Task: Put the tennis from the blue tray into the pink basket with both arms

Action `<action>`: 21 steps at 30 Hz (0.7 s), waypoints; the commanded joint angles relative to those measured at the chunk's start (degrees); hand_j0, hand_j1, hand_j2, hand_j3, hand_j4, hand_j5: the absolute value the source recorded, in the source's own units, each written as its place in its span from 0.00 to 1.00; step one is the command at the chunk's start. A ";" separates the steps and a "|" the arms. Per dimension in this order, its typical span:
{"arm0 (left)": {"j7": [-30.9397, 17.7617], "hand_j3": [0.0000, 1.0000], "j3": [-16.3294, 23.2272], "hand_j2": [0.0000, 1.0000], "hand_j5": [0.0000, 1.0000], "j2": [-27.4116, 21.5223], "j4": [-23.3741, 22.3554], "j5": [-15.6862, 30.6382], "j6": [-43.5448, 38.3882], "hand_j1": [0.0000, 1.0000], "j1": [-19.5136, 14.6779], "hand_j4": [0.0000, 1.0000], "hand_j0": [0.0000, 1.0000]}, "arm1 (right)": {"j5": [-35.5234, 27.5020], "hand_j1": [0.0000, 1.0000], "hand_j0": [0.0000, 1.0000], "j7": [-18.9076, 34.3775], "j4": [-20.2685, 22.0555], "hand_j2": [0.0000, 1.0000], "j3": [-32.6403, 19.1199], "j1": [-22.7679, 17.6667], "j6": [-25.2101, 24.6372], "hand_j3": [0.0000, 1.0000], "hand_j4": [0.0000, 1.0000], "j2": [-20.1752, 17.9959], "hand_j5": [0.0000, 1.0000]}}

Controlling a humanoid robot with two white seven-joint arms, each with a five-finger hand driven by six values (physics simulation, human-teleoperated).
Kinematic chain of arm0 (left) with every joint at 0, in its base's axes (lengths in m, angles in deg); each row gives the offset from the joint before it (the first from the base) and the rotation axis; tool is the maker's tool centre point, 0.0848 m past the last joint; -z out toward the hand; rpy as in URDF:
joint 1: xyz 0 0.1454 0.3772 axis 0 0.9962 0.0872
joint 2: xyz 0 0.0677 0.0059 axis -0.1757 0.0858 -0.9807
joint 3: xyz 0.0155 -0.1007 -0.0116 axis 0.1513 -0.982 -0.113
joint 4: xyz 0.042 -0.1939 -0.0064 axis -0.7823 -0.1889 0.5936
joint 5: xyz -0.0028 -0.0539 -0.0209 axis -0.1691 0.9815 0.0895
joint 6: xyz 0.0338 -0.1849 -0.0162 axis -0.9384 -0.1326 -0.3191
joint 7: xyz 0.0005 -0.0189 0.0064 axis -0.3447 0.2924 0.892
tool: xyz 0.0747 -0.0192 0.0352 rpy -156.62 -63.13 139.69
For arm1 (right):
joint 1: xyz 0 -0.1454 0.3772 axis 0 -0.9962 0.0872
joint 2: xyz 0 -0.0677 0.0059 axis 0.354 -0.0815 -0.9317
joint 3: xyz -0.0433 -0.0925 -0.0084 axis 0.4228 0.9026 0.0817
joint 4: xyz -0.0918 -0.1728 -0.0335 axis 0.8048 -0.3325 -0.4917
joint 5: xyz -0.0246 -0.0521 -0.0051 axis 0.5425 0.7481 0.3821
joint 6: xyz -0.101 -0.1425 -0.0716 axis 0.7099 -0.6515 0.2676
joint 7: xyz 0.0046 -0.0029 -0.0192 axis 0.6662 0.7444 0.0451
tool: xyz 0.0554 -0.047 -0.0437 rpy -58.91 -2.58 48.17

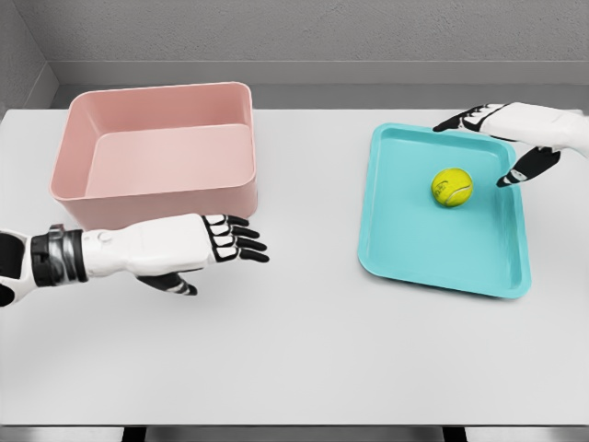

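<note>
Nearest the camera, the left hand (pixel 198 247) reaches in from the lower left over the white table (pixel 294 359), fingers extended and loosely spread, thumb hanging below the palm, grasping nothing; it lies just in front of the pink basket (pixel 156 198) and appears not to touch it, though the gap is hard to judge. Right hand (pixel 515 133) enters from the right edge above the far right corner of the blue tray (pixel 405 249), fingers released and splayed, one dark fingertip pointing toward the tennis ball (pixel 452 187) without contact. Yellow-green ball with a pale seam rests on the tray floor, in the upper middle part, well away from the right rim. Basket stands upright and open at far left, well apart from the tray; a broad bare strip of table separates them
</note>
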 commanded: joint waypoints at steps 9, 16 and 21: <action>-4.18 1.00 0.82 1.00 1.00 -0.30 -0.02 1.44 -0.08 1.00 -1.76 1.00 1.00 | 0.07 1.00 1.00 0.15 -5.16 1.00 3.67 0.18 -0.42 1.00 1.00 4.67 1.00; -13.15 1.00 0.82 1.00 1.00 -0.65 0.06 1.61 -0.08 1.00 -5.01 1.00 1.00 | 0.42 1.00 1.00 0.15 -9.38 1.00 5.61 0.18 -0.42 1.00 1.00 6.69 1.00; -13.15 1.00 0.65 1.00 1.00 -0.65 0.15 2.58 -0.08 1.00 -4.92 1.00 1.00 | 2.71 1.00 1.00 0.15 -12.63 1.00 6.05 0.26 -0.95 1.00 1.00 9.77 1.00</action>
